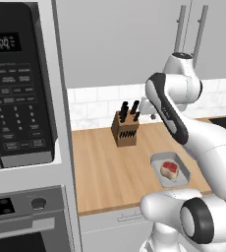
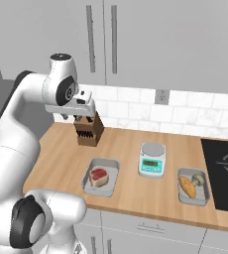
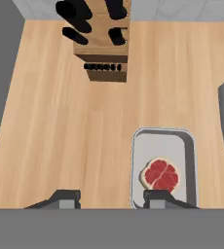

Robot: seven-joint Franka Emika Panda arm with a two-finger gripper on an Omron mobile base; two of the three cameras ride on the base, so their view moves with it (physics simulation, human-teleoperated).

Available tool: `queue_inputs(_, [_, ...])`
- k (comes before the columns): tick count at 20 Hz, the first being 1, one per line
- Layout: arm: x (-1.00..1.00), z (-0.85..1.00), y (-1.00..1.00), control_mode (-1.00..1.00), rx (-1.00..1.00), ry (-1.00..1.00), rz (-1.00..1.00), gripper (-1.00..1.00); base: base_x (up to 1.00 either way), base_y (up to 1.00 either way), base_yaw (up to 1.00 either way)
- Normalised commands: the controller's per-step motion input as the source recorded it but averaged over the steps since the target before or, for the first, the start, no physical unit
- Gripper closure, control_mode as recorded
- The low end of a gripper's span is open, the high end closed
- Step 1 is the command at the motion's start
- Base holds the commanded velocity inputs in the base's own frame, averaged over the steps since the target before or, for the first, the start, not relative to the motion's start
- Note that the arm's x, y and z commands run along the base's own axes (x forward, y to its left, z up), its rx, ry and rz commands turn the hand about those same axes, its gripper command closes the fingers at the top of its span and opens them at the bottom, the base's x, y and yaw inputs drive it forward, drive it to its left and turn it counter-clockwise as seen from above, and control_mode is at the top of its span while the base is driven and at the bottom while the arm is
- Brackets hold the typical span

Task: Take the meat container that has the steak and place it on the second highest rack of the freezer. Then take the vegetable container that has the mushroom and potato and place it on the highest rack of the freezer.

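The meat container (image 2: 111, 167) is a shallow grey tray near the counter's front edge, holding the red steak (image 2: 99, 174) with its cream fat edge. My gripper (image 2: 78, 119) hangs high above the counter, just in front of the knife block, behind and left of this tray. Looking down in the hand view, the gripper (image 3: 111, 198) is open with nothing between its fingertips, and the tray (image 3: 155, 143) with the steak (image 3: 160, 175) lies by the right tip. The vegetable container (image 2: 201, 197) holds the potato (image 2: 187, 187) and the mushroom (image 2: 199, 179). The freezer is out of view.
A wooden knife block (image 2: 89, 133) stands at the back of the counter under the hand. A kitchen scale (image 2: 151, 159) sits between the two trays. A black cooktop (image 2: 225, 168) lies at the right end. A microwave (image 1: 16, 88) and oven stack flank the counter's left.
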Motion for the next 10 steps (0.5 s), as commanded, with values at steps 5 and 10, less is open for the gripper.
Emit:
queue_inputs(5, [-0.26, -0.23, 0.0, -1.0, 0.06, 0.01, -0.18, -1.0, 0.0, 0.0, 0.0])
queue_inputs(10, [-0.76, -0.55, -0.1, -1.0, 0.12, 0.08, -0.48, -1.0, 0.0, 0.0, 0.0])
